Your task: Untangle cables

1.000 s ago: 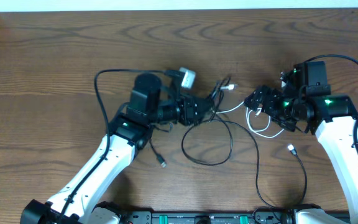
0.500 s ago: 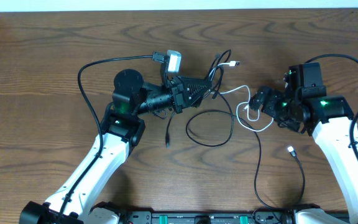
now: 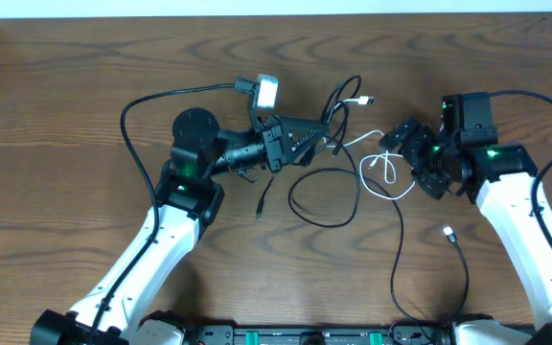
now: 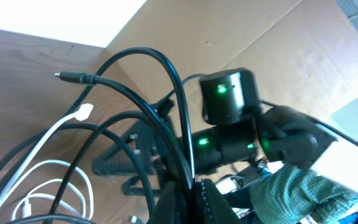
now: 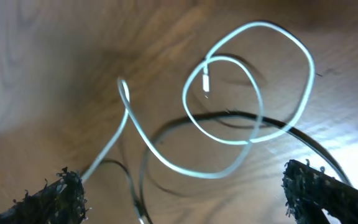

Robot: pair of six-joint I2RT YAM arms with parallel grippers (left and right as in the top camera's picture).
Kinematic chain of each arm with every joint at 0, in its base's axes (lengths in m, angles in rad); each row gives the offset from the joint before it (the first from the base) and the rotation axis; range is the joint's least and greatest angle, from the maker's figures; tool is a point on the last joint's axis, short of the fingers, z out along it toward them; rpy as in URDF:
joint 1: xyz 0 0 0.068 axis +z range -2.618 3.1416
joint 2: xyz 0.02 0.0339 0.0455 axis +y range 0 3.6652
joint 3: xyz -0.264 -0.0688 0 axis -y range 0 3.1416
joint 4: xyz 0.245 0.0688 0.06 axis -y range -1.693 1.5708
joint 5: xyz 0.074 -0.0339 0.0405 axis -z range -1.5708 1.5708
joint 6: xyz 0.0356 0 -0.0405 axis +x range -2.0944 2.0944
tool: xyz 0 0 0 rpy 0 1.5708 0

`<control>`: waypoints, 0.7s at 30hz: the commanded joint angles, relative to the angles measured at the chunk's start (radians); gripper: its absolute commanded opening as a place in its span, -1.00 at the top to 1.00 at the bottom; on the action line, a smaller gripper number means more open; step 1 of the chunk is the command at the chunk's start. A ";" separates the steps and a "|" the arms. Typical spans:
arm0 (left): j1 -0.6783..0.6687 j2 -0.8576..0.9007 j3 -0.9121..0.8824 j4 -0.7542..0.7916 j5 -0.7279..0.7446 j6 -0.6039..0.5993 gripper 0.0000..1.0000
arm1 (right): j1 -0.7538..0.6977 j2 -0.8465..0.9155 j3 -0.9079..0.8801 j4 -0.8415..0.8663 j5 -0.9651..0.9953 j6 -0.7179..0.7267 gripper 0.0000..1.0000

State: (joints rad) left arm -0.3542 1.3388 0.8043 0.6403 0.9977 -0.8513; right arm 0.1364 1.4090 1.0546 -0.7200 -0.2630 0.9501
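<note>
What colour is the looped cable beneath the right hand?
White. The looped cable shows best in the right wrist view.

Tabletop [image 3: 65,77]: dark brown wood with wavy grain, filling nearly all of the overhead view.
Far edge [image 3: 257,8]: a pale white strip along the top of the overhead view.
Panel [image 4: 229,37]: tan, cardboard-like sheet in the left wrist view's background.
Cloth [image 4: 291,196]: green checked fabric, lower right of the left wrist view, blurred.
</note>
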 commanded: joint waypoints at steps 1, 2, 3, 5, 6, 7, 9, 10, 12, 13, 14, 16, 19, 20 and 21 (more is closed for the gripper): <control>0.003 -0.026 0.004 0.052 0.027 -0.072 0.85 | 0.014 0.048 -0.004 0.039 -0.006 0.069 -0.98; 0.003 -0.026 0.004 0.076 0.032 -0.085 0.85 | 0.016 0.066 -0.004 0.052 -0.006 0.089 -0.99; 0.003 -0.026 0.004 0.105 0.032 -0.104 0.85 | 0.017 0.085 -0.004 0.059 -0.016 0.121 -0.99; 0.003 -0.026 0.004 0.140 0.035 -0.132 0.85 | 0.018 0.122 -0.004 0.077 -0.063 0.177 -0.99; 0.003 -0.026 0.004 0.154 0.036 -0.143 0.85 | 0.019 0.142 -0.004 0.097 -0.091 0.190 -0.99; 0.003 -0.026 0.004 0.163 0.039 -0.151 0.85 | 0.021 0.159 -0.004 0.115 -0.106 0.192 -0.99; 0.003 -0.026 0.004 0.176 0.049 -0.164 0.85 | 0.026 0.200 -0.004 0.173 -0.134 0.202 -0.91; 0.003 -0.026 0.004 0.177 0.059 -0.178 0.85 | 0.034 0.238 -0.004 0.230 -0.147 0.201 -0.11; 0.003 -0.026 0.004 0.178 0.066 -0.179 0.85 | 0.037 0.265 -0.004 0.251 -0.127 0.180 0.85; 0.003 -0.026 0.004 0.178 0.065 -0.179 0.85 | 0.035 0.275 -0.004 0.251 -0.107 0.156 0.97; 0.006 -0.026 0.004 0.179 0.064 -0.179 0.85 | 0.034 0.279 -0.004 0.248 -0.090 0.132 0.97; 0.019 -0.026 0.004 0.190 0.064 -0.178 0.85 | 0.027 0.279 -0.004 0.218 -0.014 0.068 0.97; 0.058 -0.026 0.004 0.218 0.064 -0.178 0.85 | 0.000 0.260 -0.004 0.125 0.115 0.032 0.97; 0.072 -0.026 0.004 0.224 0.064 -0.178 0.85 | -0.015 0.251 -0.004 0.085 0.163 0.029 0.97; 0.092 -0.026 0.004 0.231 0.064 -0.177 0.85 | -0.035 0.241 -0.004 0.036 0.214 0.029 0.97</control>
State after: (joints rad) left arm -0.3096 1.3388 0.8043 0.8467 1.0492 -1.0256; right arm 0.1459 1.6840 1.0485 -0.6258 -0.2352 1.0306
